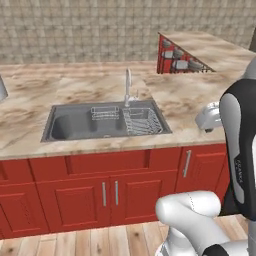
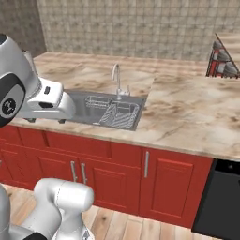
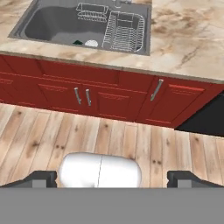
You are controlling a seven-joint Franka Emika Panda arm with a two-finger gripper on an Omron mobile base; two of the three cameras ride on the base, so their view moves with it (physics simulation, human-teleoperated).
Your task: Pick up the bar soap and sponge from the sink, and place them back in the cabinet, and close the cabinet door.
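Note:
The grey steel sink [image 1: 65,127] [image 2: 86,110] [image 3: 48,24] lies in the marble counter, with a chrome tap [image 1: 128,87] behind it. In the hand view the dark green sponge [image 3: 77,42] rests on the basin floor just left of the round white bar soap. The bar soap is on the basin floor too. My gripper [image 3: 113,178] is open, its tips wide apart with nothing between them. It hangs in front of the counter, before the right half of the sink and well back from it. The cabinet door is out of view.
Wire racks [image 1: 142,121] [image 3: 124,30] fill the sink's right half. Red base cupboards [image 1: 107,192] [image 3: 83,94] run under the counter, with a black appliance [image 2: 220,197] at their right. Something red-sided with grey things stands back right; I cannot tell what it is, or if it is the cabinet.

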